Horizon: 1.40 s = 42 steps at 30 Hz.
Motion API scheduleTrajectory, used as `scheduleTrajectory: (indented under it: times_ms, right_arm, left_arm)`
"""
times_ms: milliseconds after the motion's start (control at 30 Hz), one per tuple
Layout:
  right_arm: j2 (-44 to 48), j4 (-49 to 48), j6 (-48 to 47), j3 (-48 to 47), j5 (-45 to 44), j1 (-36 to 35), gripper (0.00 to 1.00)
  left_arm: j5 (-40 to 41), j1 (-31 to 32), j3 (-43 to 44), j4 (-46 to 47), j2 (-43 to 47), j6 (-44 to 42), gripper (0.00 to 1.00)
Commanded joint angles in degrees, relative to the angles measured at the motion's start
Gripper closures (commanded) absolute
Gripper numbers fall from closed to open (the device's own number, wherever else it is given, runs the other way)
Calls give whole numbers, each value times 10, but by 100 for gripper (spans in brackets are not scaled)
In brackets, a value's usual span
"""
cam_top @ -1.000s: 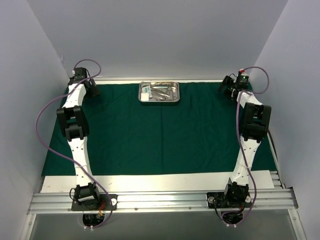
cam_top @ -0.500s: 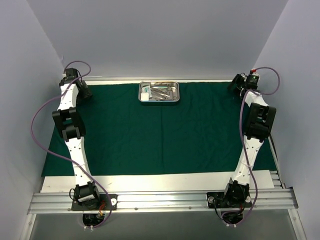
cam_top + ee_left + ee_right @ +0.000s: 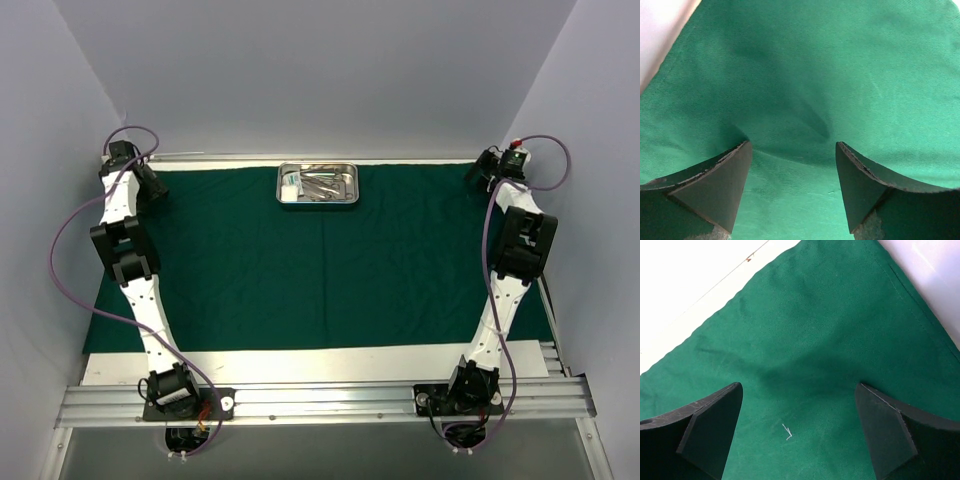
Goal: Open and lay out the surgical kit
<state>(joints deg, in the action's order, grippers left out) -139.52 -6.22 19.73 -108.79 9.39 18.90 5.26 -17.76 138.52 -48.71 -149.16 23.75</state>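
The dark green drape (image 3: 320, 265) lies spread flat over the table. The shiny steel tray (image 3: 318, 184) sits on it at the far middle, holding silver instruments and a small white-green packet (image 3: 290, 183). My left gripper (image 3: 148, 188) is open over the drape's far left corner; the left wrist view shows its open fingers (image 3: 715, 185) just above green cloth (image 3: 805, 75). My right gripper (image 3: 482, 170) is open over the far right corner; the right wrist view shows green cloth (image 3: 815, 340) between its fingers (image 3: 710, 425), with the drape's edges close by.
White table surface (image 3: 300, 362) shows in front of the drape, and a metal rail (image 3: 320, 402) carries the arm bases. Grey-blue walls stand close on the left, right and back. A white table edge (image 3: 695, 285) shows beyond the drape corner.
Both arms have swung outward along the far edge: the left gripper toward the far left corner, the right toward the far right corner. The tray has not moved.
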Motion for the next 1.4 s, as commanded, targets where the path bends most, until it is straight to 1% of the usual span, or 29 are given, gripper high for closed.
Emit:
scheduleTrajectory:
  times_ms: [0, 67, 233, 333, 433, 533, 567, 600, 667, 700, 800, 833, 900, 967, 1167, 1267, 1367]
  right_arm:
    - [6, 67, -27, 3, -26, -2, 9]
    - [17, 27, -30, 8, 9, -9, 10]
    - [30, -48, -19, 10, 55, -23, 10]
    - [9, -53, -10, -21, 75, -29, 10]
    - [-14, -59, 1, -47, 98, -33, 10]
    - [-23, -78, 9, -47, 116, -38, 10]
    - [-25, -81, 11, -48, 120, -38, 10]
    - [-31, -83, 12, -50, 124, -37, 10]
    - [-38, -90, 15, -57, 129, -38, 9]
    - [-49, -90, 16, -63, 130, -37, 9]
    - [-79, -85, 27, -93, 139, -34, 9]
    - [-87, -81, 29, -112, 141, -35, 9]
    - [-111, -73, 36, -132, 143, -34, 9]
    - [-122, -58, 37, -152, 137, -34, 9]
    - [-126, -12, 34, -157, 42, -25, 9]
    - [-124, 7, 41, -155, 1, -13, 9]
    - [-107, 23, 55, -144, -28, 2, 9]
  left_arm:
    - [10, -19, -26, -39, -2, -2, 21]
    - [1, -11, -30, -29, 17, -4, 20]
    - [-6, 18, -49, 8, 83, -12, 18]
    - [-7, 38, -66, 25, 126, -4, 18]
    - [-9, 52, -107, 44, 170, 5, 17]
    - [0, 69, -178, 59, 207, 6, 16]
    - [2, 72, -178, 62, 215, 7, 16]
    - [3, 74, -214, 64, 223, 8, 16]
    - [-2, 82, -257, 78, 251, 25, 16]
    - [-7, 84, -308, 87, 262, 31, 16]
    - [-6, 99, -388, 118, 309, 56, 16]
    - [-7, 103, -434, 128, 330, 62, 16]
    - [0, 118, -466, 128, 347, 63, 16]
    - [10, 126, -496, 118, 367, 57, 16]
    - [32, 133, -568, 130, 425, 42, 16]
    - [47, 133, -582, 128, 436, 39, 16]
    - [55, 133, -578, 121, 432, 40, 16]
